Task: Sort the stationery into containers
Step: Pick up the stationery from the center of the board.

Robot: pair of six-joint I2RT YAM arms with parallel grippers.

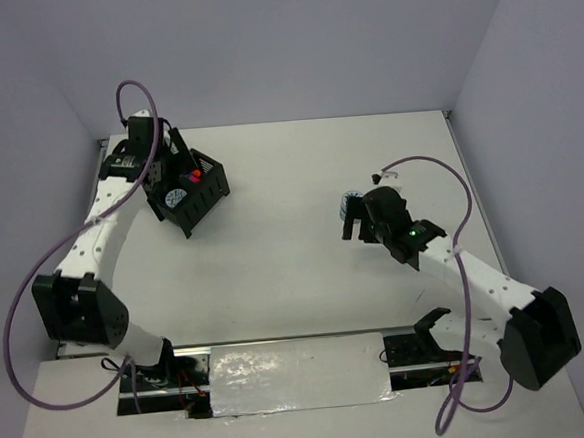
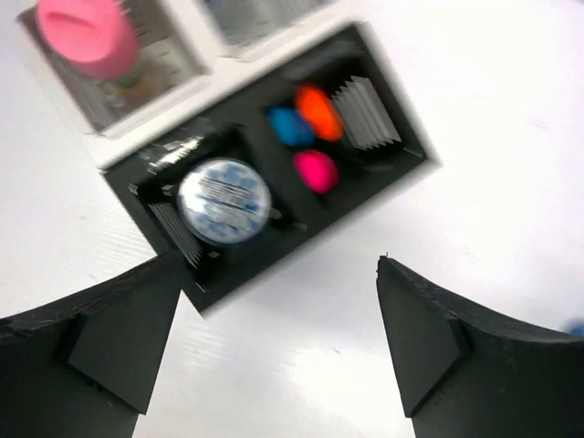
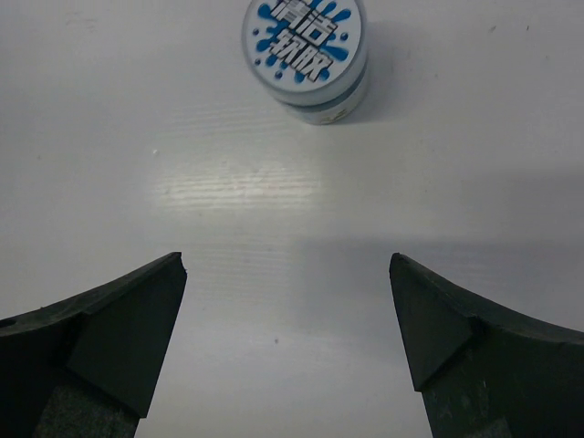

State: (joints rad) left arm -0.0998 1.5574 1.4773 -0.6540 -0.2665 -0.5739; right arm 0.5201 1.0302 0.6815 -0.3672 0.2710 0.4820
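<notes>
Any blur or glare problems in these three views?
Left wrist: blurred, the black organiser smeared. Right wrist: sharp, lettering on the tin crisp, a soft glare patch on the table. Top external: glare on the shiny strip between the arm bases.

Left arm (image 1: 89, 248) reaches to the far-left corner of the white counter (image 1: 306, 278). Left claw (image 1: 171, 172) hangs over the black mesh organiser (image 1: 208, 190), which sits skewed. Round blue-white tin (image 1: 175, 199) in its near compartment; orange-red cap tips (image 1: 197, 174) in another. Right claw (image 1: 359, 226) mid-right, second tin (image 1: 348, 206) just beside it, partly hidden. Purple cables (image 1: 13, 319) loop off both arms.
</notes>
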